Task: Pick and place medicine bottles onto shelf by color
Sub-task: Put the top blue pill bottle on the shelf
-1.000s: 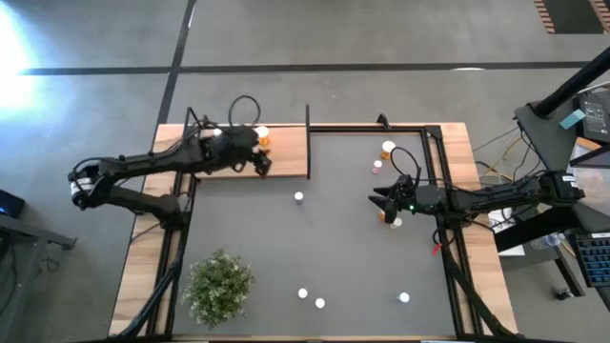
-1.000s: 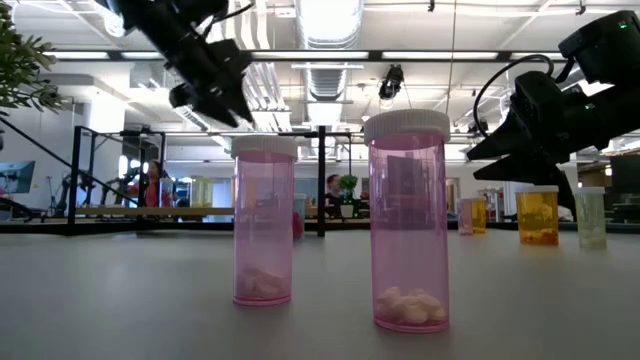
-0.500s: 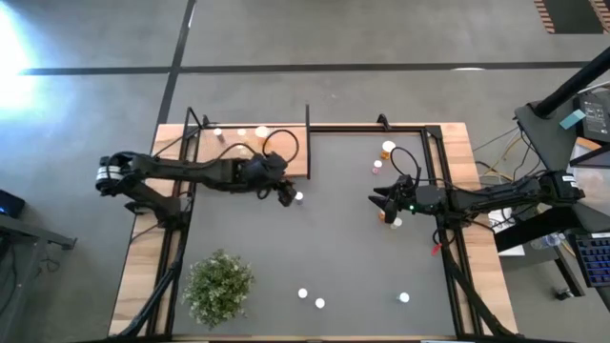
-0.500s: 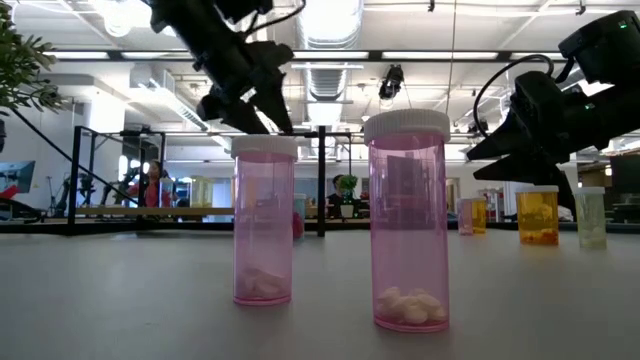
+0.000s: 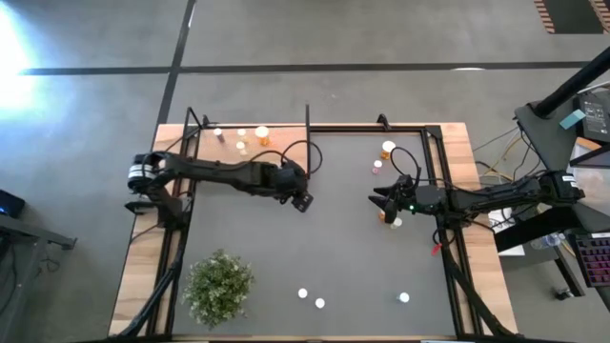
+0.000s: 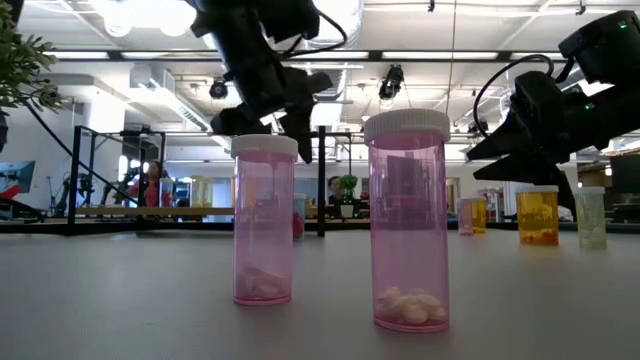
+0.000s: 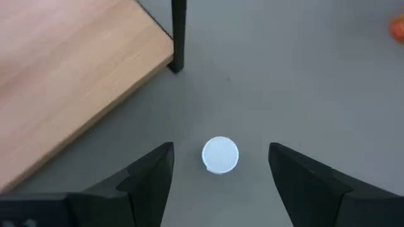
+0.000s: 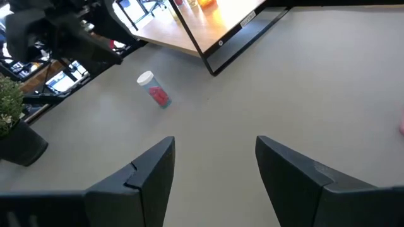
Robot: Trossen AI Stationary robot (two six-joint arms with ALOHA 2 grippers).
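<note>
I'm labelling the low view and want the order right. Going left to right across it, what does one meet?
Plant leaves → shorter pink bottle → taller pink bottle → small pink bottle → orange bottle → pale bottle.

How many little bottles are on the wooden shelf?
4 white-capped medicine bottles on the light-wood shelf: three in a row, one before the middle one; the dark arm may hide more.

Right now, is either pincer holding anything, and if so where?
No. The left pincer is open above a white-capped bottle, not touching it. The right pincer is open over bare table.
</note>
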